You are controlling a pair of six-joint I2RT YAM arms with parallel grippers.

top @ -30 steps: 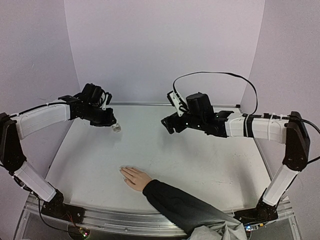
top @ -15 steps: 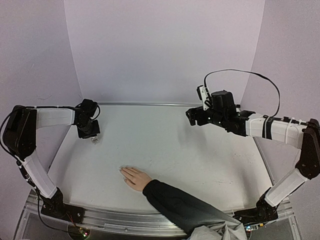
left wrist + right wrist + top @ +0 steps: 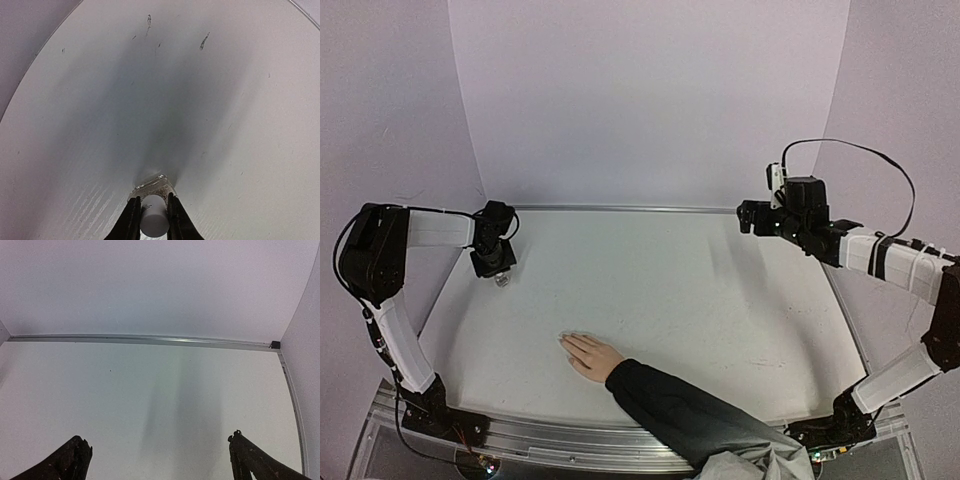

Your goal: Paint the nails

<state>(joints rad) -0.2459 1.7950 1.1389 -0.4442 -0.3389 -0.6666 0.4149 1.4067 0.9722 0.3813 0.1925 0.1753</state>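
A light-skinned hand in a dark sleeve lies flat on the white table near the front; its nails point left and are too small to make out singly. A small clear glass bottle with a white cap stands on the table at the far left. My left gripper is shut on that cap. My right gripper hangs open and holds nothing at the back right, far from the hand.
A metal rail runs along the table's back edge, with purple walls behind and at both sides. The sleeve crosses the front edge right of centre. Bare table lies between the two arms.
My left arm has swung left and down, bringing the bottle onto the table. My right arm has drawn back to the right rear, its jaws spreading a little wider. The hand has not moved.
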